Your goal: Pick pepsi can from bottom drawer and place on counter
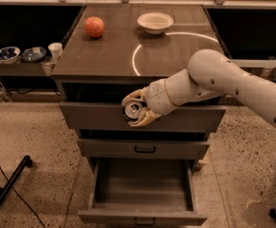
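Note:
My gripper [134, 109] is shut on the pepsi can [133, 110], whose silver top faces the camera. It holds the can in the air in front of the top drawer's face, just below the front edge of the counter [104, 56]. The can's blue body is mostly hidden by the fingers [133, 95]. The bottom drawer [142, 216] is pulled open below and looks empty inside. The white arm reaches in from the right.
An orange-red fruit [94, 26] and a white bowl [155, 22] sit at the back of the counter. The middle drawer [144, 149] is shut. A side shelf at left holds two bowls [7, 54] and a small cup [55, 50]. A black leg [7, 186] lies on the floor at left.

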Robot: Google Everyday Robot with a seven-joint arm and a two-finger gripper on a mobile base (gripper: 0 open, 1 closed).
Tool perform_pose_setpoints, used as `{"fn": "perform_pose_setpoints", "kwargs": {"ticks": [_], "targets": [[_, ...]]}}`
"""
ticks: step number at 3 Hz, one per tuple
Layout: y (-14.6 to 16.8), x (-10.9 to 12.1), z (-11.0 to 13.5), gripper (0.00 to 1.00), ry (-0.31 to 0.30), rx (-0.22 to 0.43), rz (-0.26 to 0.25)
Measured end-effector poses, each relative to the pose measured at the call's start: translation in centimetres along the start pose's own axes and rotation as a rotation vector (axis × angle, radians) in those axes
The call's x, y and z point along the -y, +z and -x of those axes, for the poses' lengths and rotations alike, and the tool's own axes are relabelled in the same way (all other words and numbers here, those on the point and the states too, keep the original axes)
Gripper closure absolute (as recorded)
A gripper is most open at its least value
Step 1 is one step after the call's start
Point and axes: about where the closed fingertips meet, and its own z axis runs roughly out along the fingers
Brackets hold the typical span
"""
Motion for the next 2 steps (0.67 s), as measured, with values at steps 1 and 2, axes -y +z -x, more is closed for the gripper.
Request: {"fn": "perform_pose_setpoints", "kwargs": {"ticks": [1,2], "targets": [[-0.7,1.9,1.8,1.0,-0.048,0.023,-0.004],[-3.2,4.4,4.3,1.0,-0.114,0.027,-0.027]]}}
